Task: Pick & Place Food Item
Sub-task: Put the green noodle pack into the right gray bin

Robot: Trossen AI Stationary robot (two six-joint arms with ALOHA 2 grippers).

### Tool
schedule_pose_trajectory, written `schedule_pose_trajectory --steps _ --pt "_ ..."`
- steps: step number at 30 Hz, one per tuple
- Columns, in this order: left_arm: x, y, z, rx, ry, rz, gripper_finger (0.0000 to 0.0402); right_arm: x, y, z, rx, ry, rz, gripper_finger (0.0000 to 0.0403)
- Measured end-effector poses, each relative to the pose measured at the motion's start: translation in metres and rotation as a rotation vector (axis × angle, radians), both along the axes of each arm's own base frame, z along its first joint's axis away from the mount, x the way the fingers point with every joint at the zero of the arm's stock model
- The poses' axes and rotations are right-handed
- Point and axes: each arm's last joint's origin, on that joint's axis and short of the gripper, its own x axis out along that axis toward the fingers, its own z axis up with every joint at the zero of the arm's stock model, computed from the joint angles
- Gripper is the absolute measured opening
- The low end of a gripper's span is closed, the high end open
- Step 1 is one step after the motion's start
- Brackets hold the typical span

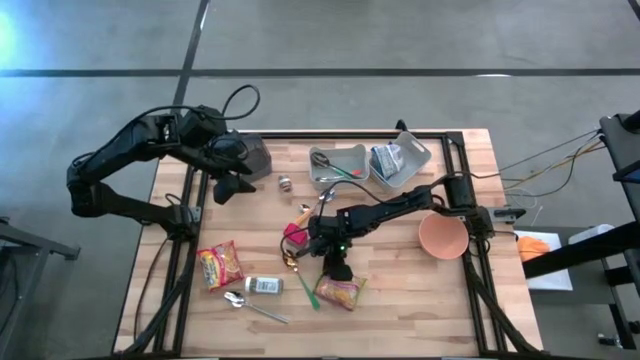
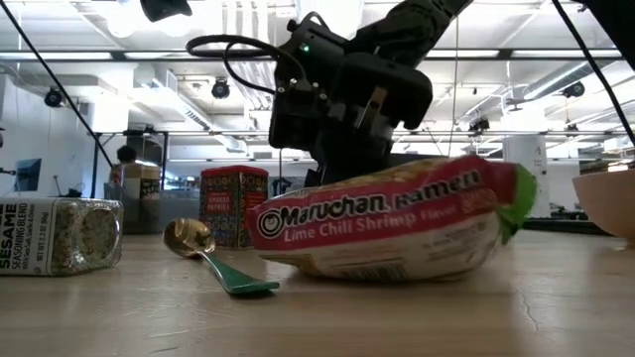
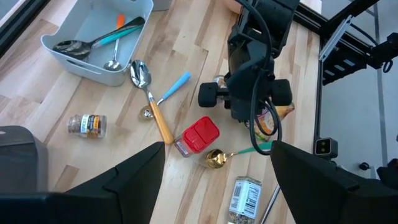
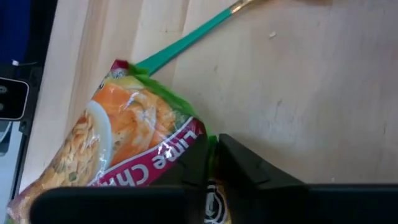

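The right hand (image 4: 213, 163) is pinching the edge of the ramen packet (image 4: 118, 152) lying on the bench (image 4: 298, 93); the left hand (image 1: 232, 187) is hovering wide apart.

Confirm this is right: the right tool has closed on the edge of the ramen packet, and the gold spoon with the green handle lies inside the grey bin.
Wrong about the spoon. The right tool is shut on the ramen packet, but the gold spoon with the green handle lies on the bare table beside the packet, as the low view shows; the grey bin holds other utensils.
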Motion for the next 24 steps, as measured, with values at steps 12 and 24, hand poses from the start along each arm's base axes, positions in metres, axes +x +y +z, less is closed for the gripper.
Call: schedule_pose_trajectory --steps 12,24 --pt "0.000 0.000 0.000 0.002 0.003 -0.003 0.0296 -0.001 0.000 0.007 0.010 0.006 -0.019 0.0011" --pt "-0.001 0.000 -0.001 0.004 0.010 -0.009 0.0296 -0.004 -0.001 0.042 -0.018 -0.070 -0.036 0.0011"
